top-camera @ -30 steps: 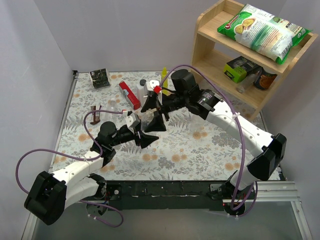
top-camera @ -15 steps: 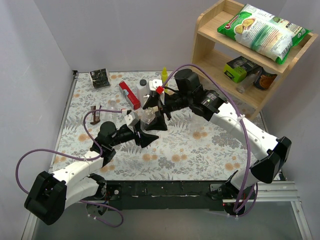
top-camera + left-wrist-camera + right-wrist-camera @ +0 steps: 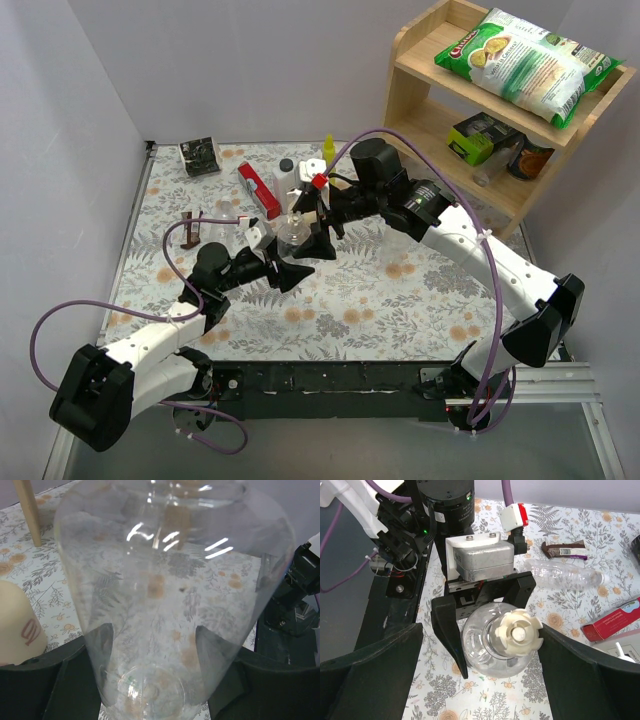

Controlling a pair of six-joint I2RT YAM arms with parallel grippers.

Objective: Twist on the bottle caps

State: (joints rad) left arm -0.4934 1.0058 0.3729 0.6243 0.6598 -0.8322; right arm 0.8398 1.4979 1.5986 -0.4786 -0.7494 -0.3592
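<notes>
Clearly, a smooth, rounded transparent plastic bottle (image 3: 480, 652) is pinched across its body by the left pincer (image 3: 152, 642), over the floral-printed counter (image 3: 400, 290). A pale yellowish ribbed plastic cap (image 3: 520, 632) sits on its neck, between the widely spread fingers of the right pincer (image 3: 480, 630), which touch nothing. Glare and cropping blur the bottle's outline in the left wrist view; whether it touches the counter is unclear.

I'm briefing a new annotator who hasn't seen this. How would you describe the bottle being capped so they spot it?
From the wooden shelf at back right, look left to mid-scene. There the left claw grips a clear bottle wearing a pale ribbed cap; the other clear bottle lies flat, unheld.
</notes>
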